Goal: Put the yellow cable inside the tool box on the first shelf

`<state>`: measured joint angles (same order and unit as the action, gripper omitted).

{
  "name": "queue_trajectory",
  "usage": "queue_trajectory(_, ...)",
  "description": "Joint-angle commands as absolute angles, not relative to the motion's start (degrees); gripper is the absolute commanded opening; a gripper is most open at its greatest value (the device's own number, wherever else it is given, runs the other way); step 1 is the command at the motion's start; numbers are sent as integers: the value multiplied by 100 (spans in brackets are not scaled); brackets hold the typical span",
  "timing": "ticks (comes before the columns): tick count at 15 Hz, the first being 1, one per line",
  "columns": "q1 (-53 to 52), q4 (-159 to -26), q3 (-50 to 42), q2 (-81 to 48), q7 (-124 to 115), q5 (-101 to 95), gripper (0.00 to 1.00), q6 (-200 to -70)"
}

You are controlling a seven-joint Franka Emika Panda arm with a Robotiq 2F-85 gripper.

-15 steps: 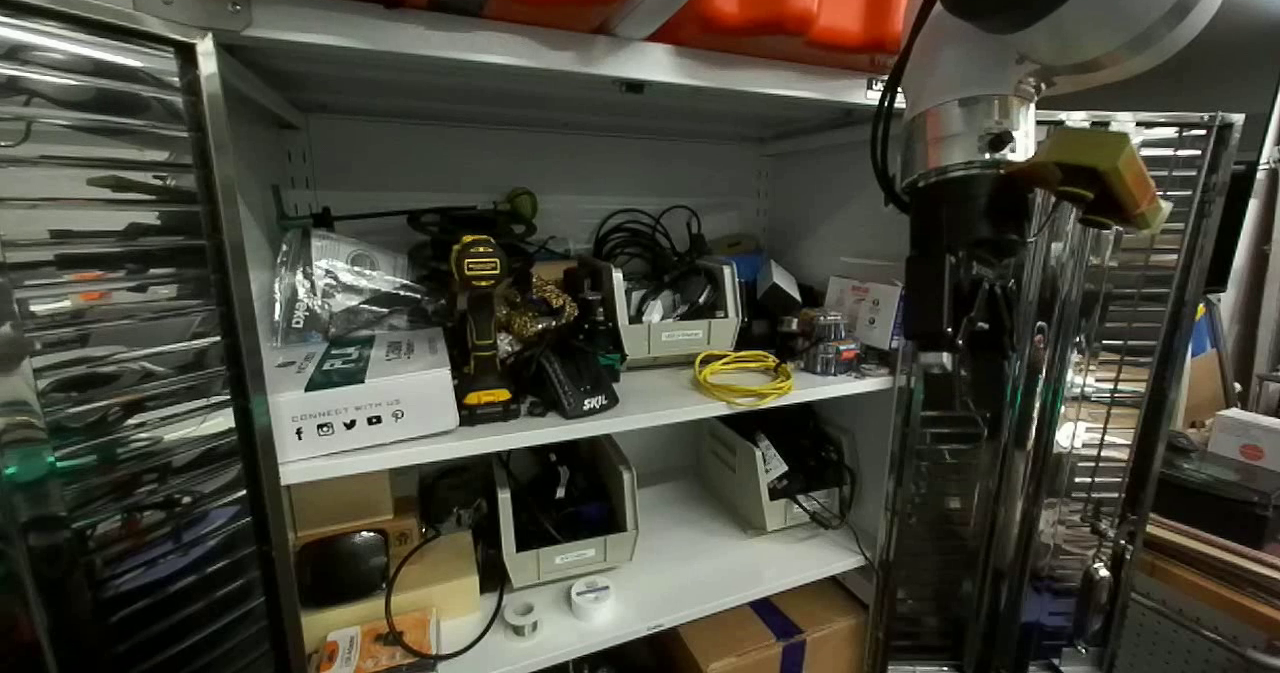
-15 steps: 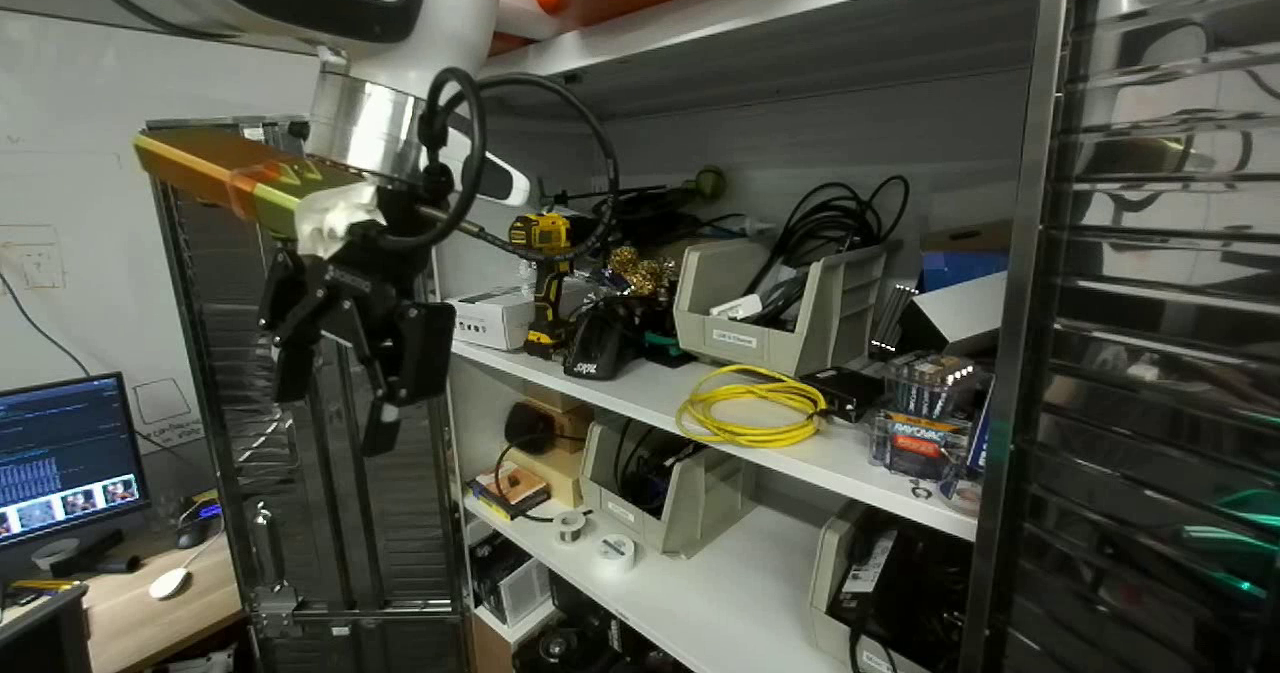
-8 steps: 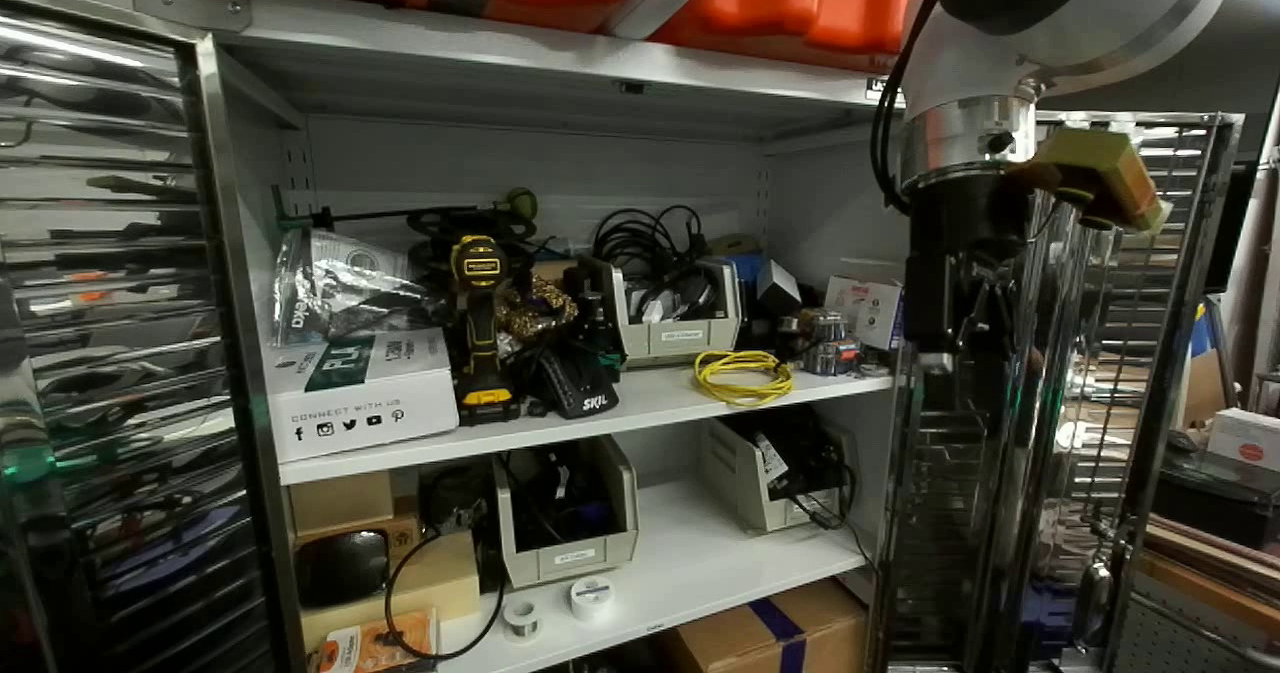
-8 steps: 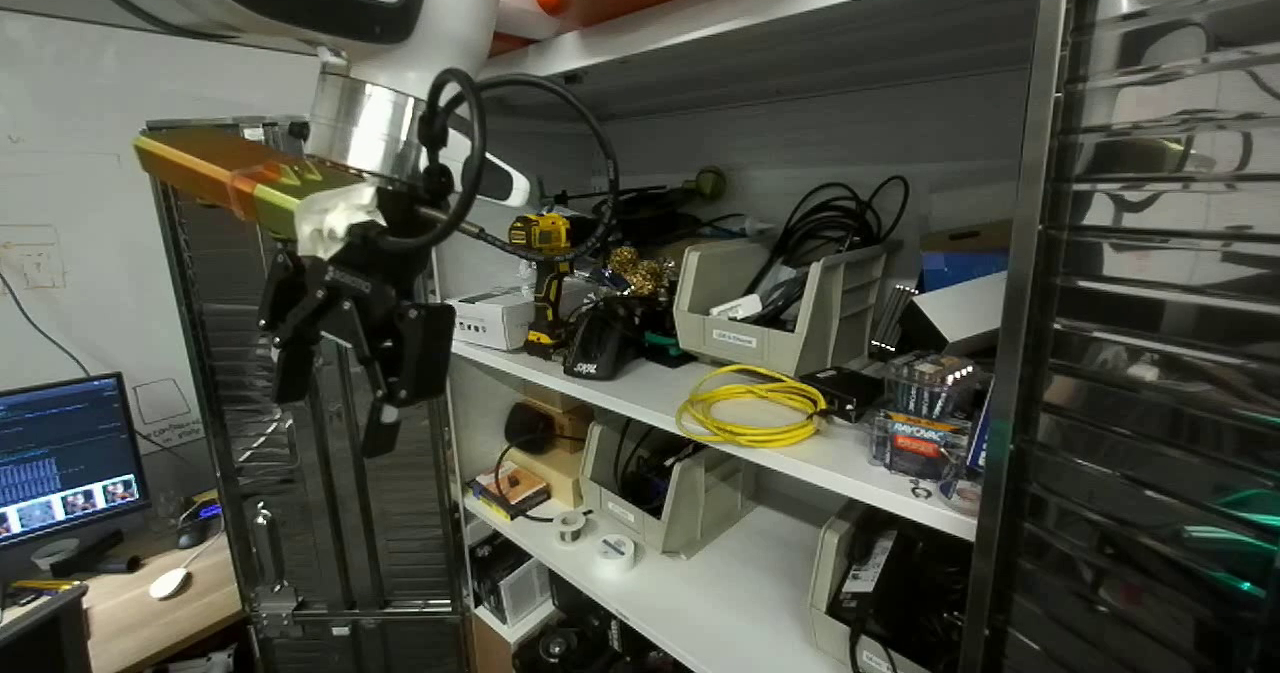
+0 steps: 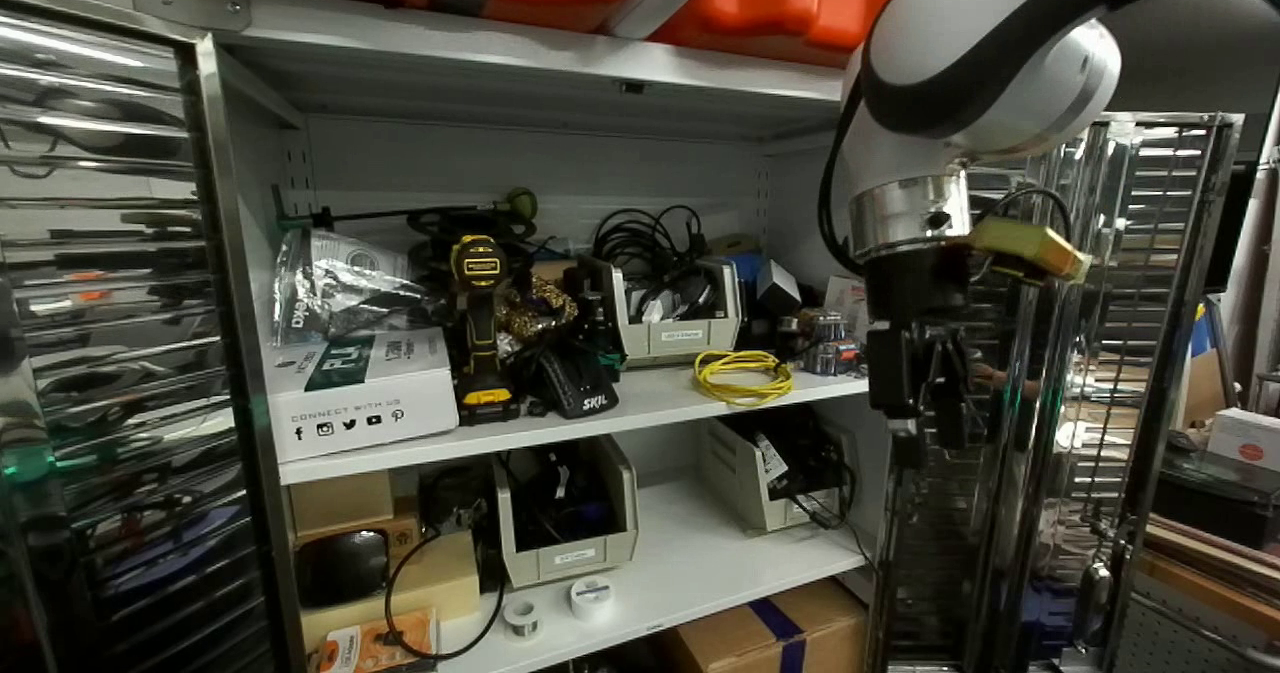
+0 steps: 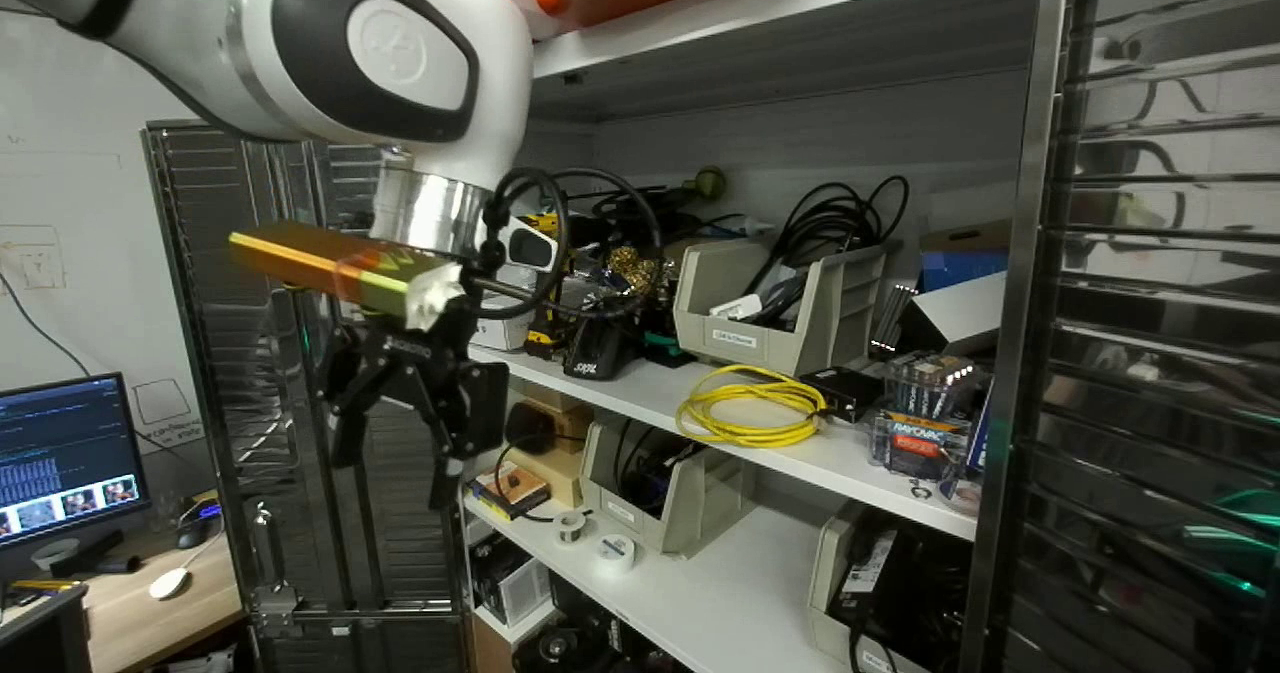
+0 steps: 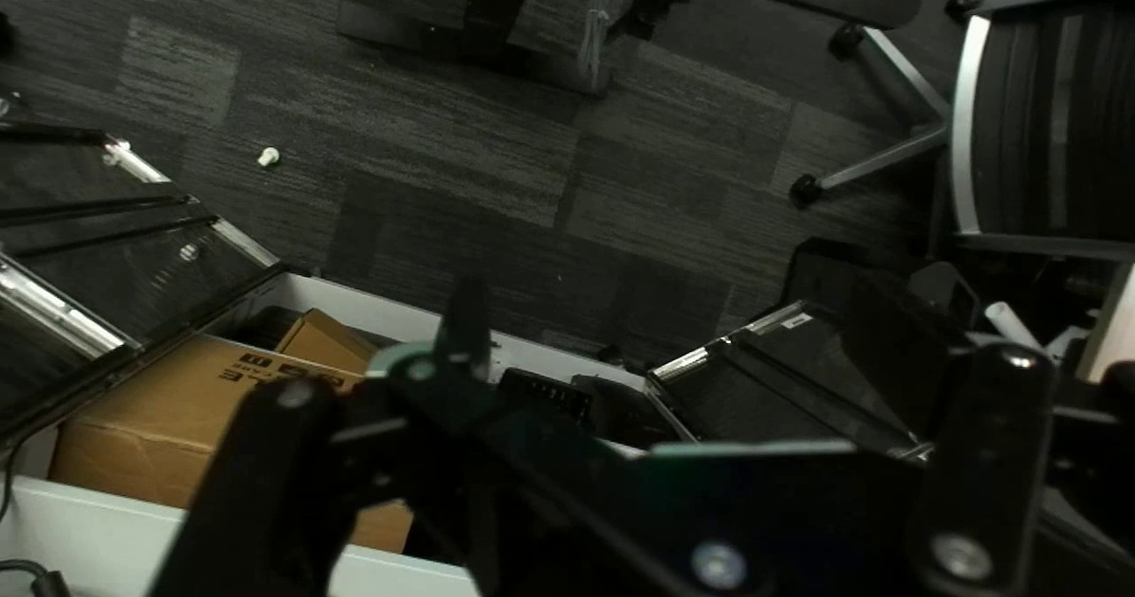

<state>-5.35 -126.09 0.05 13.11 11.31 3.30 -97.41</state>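
Yellow cable (image 6: 752, 436) coiled on the shelf (image 6: 648, 391), right of centre.
In an exterior view, the gripper (image 6: 397, 468) hangs lower left, jaws well apart, empty.

A coiled, bright yellow cable (image 6: 758, 437) lies on the white shelf tabletop (image 6: 645, 385), on the near side of a pale grey plastic box (image 6: 840, 308) holding black cables (image 6: 795, 230). Left of both hangs a black, jointed claw (image 6: 395, 468), jaws parted.
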Motion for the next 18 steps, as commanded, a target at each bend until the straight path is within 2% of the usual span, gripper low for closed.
queue_trajectory(1,-473,-11999,142,407,1308,-219,100,-10242)
queue_trajectory(7,-337,-10826,98,-848,1436,-1130,100,-11303)
queue_trajectory(18,-197,-8734,144,-2301,3099,-2224,100,-11404)
